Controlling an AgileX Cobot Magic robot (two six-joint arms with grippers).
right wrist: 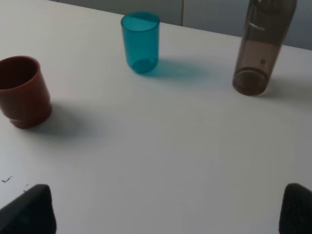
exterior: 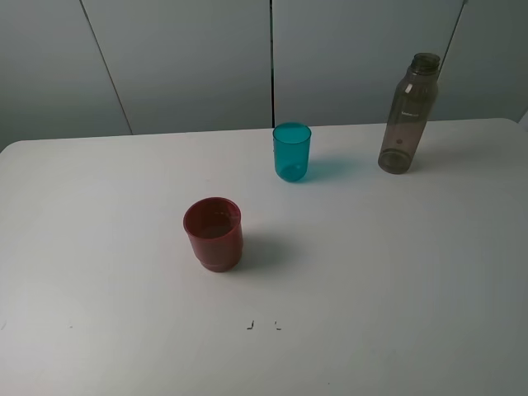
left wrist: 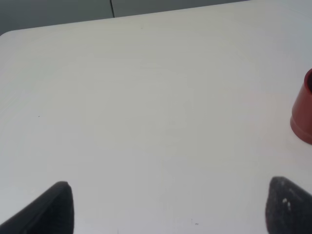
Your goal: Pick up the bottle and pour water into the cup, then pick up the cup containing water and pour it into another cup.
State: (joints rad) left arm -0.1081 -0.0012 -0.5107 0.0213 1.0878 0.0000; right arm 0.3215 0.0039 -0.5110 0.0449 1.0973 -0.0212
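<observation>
The smoky grey-brown bottle stands upright at the table's back right, its cap off; the right wrist view also has the bottle. Left of it stands the teal cup. The wider dark red cup sits nearer the front, left of centre, and its edge shows in the left wrist view. My left gripper is open over bare table, the red cup off to one side. Well short of all three things, my right gripper is open. Neither gripper appears in the exterior high view.
The white table carries two small dark marks near its front. A grey panelled wall rises behind the table's back edge.
</observation>
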